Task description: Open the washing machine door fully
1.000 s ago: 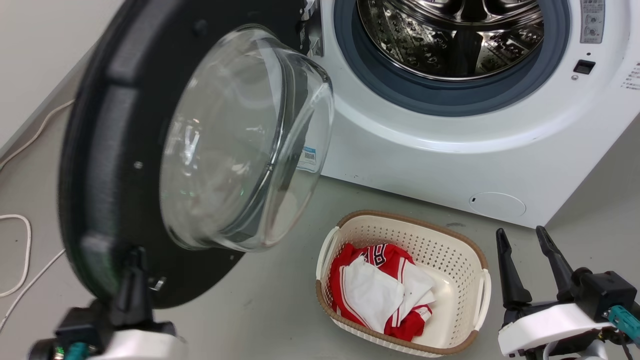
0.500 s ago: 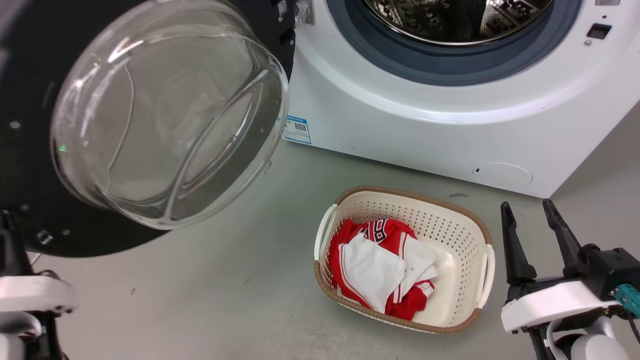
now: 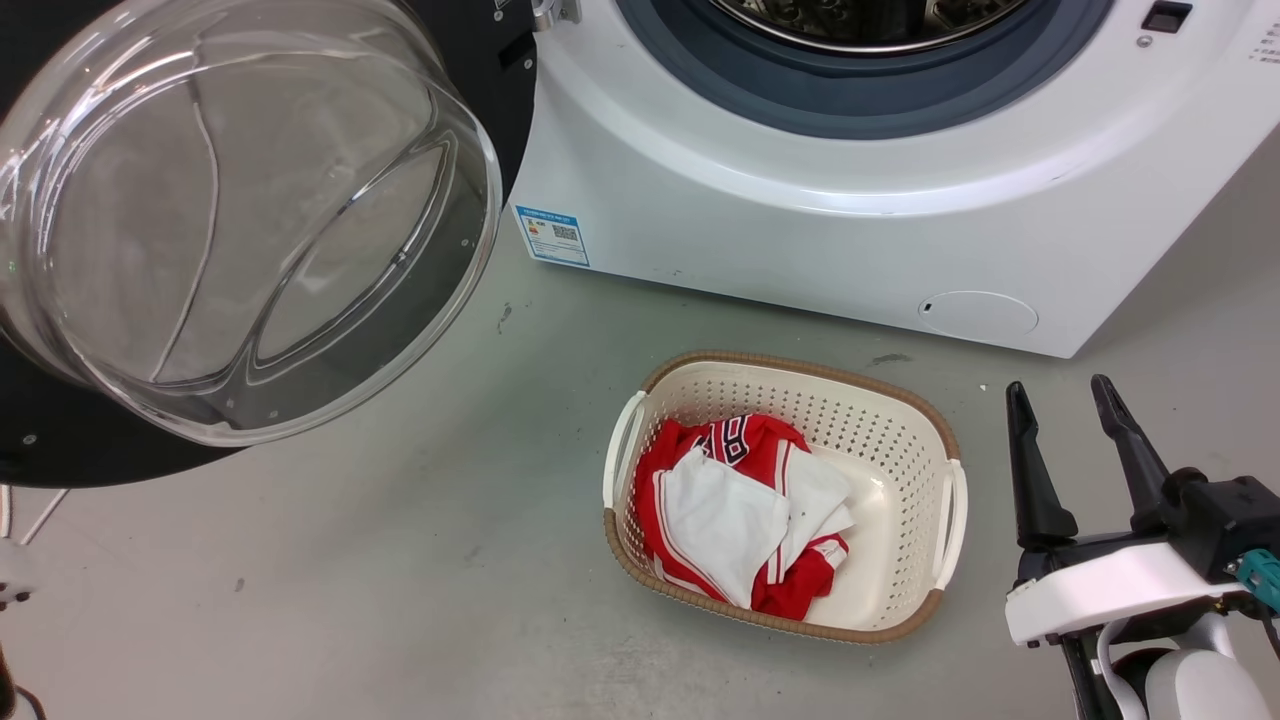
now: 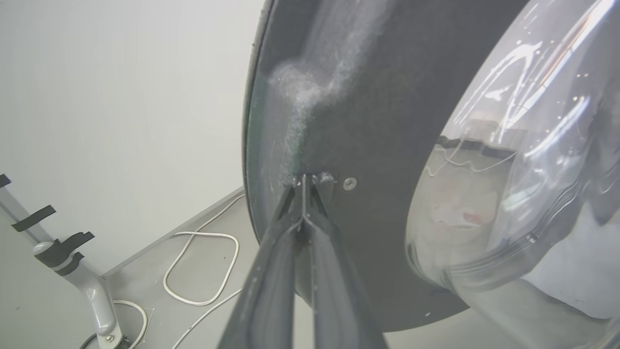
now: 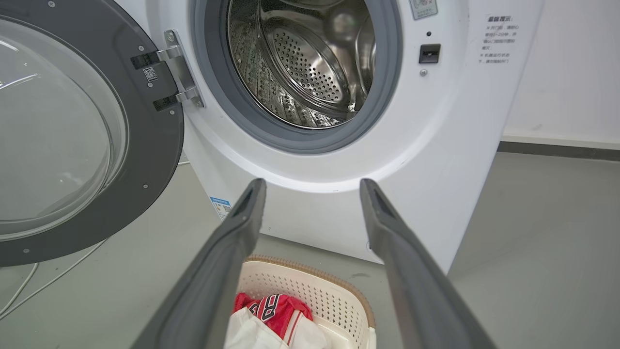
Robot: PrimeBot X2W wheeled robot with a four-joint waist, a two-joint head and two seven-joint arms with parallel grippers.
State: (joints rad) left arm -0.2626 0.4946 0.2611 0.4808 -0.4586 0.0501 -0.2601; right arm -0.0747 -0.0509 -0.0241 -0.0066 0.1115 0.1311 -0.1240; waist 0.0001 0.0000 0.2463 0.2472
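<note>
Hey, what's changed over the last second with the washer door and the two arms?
The washing machine door has swung wider, away from the drum opening, with the left gripper shut and its tips at the door's inner face. The head camera shifted too. Unchanged: the right gripper open and idle, and the laundry basket in front of the washing machine.

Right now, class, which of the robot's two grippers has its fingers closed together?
The left gripper: its fingers press together, tips at the black washing machine door. The right gripper is spread wide, pointing at the washing machine.
</note>
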